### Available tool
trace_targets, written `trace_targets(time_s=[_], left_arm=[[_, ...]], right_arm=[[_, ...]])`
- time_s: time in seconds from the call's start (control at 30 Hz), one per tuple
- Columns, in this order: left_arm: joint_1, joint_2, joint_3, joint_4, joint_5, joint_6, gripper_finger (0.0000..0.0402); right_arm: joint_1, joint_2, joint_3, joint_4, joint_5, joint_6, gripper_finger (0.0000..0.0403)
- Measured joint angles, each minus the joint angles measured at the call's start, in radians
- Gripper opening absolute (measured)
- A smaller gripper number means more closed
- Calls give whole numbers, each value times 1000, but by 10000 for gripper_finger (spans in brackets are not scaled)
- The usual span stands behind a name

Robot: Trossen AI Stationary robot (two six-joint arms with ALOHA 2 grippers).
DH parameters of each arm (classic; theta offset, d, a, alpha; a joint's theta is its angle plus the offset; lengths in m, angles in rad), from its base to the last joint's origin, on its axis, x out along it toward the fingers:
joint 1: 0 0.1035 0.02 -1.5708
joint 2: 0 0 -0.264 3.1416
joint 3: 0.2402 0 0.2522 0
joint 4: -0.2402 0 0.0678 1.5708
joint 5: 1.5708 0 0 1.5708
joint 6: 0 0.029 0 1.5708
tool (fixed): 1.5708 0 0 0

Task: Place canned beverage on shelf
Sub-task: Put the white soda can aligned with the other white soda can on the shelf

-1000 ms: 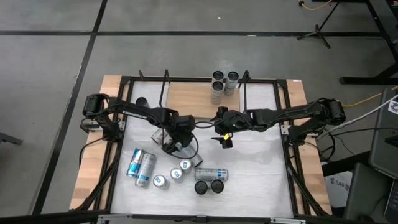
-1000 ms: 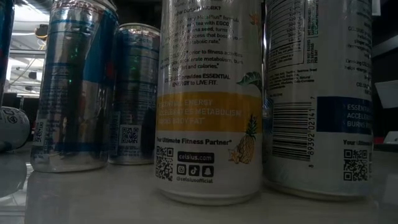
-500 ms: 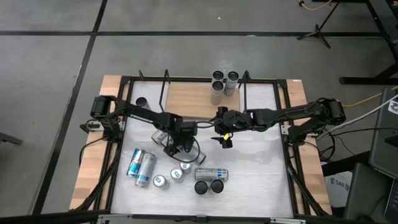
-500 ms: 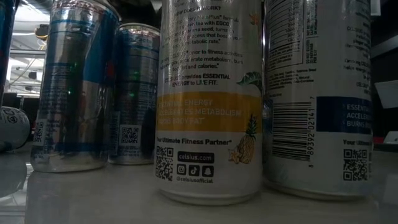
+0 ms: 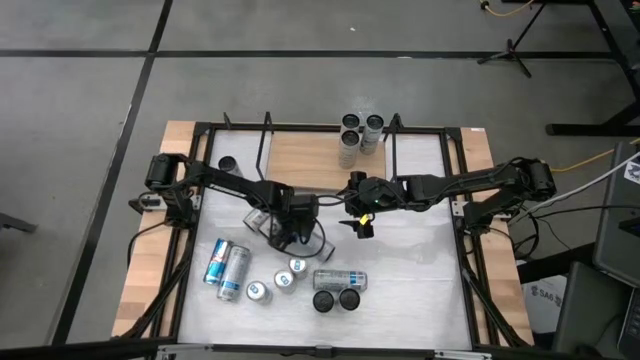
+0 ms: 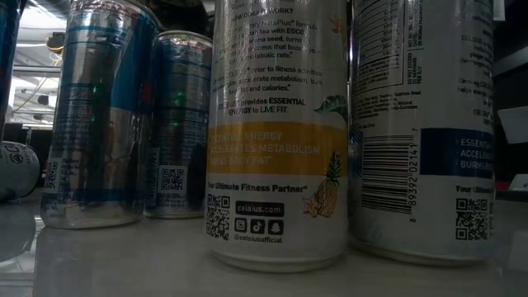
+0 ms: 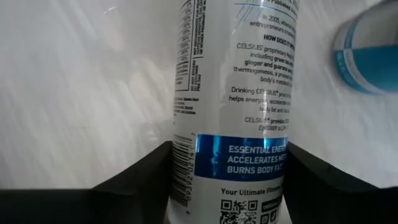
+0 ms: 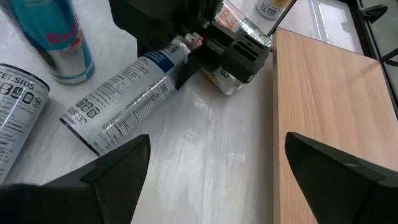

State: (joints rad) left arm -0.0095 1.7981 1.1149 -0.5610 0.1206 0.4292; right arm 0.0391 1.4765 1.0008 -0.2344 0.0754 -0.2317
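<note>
At the table's near edge, around six o'clock, loose cans stand and lie in a cluster [image 5: 285, 280] on the white tabletop [image 5: 410, 300]; they fill the low view and hide both arms from it.

Further in, near the middle and a little toward nine o'clock, the left gripper [image 5: 291, 231] is down over a white and blue can lying on its side [image 7: 239, 118]. The left wrist view shows its dark fingers [image 7: 146, 174] standing on either side of the can's body, close against it, partway drawn in; whether they press firmly yet I cannot tell. The right wrist view shows the same can [image 8: 124, 99] flat on the table with the left gripper at one end of it.

Toward three o'clock from there, the right gripper [image 5: 362, 222] hangs with its fingers spread wide and nothing between them, waiting.

Farthest off, at twelve o'clock, the shelf [image 5: 310, 160] sits with several upright cans [image 5: 358, 135] at its three o'clock end.

The risk, as I judge it, is the round, smooth, lying can rolling or slipping out if the fingers close off-centre. Lifted by one end, it could droop and knock a neighbouring can, or arrive at the shelf tilted and topple the standing ones.
</note>
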Motion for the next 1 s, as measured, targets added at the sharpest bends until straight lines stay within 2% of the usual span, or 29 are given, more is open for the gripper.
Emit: trace_targets(time_s=[0.1,0.4,0.8,1.0], left_arm=[[6,0,0,20,8,-56,221],[88,-10,-1,116,155,-253,221],[180,-44,-1,384,351,-443,221],[217,-45,-1,575,512,-591,221]], right_arm=[[0,-9,0,-2,0,0,363],[0,-131,0,-38,0,0,363],[0,-367,0,-161,0,-3,363],[0,-461,1,-171,-48,-37,363]])
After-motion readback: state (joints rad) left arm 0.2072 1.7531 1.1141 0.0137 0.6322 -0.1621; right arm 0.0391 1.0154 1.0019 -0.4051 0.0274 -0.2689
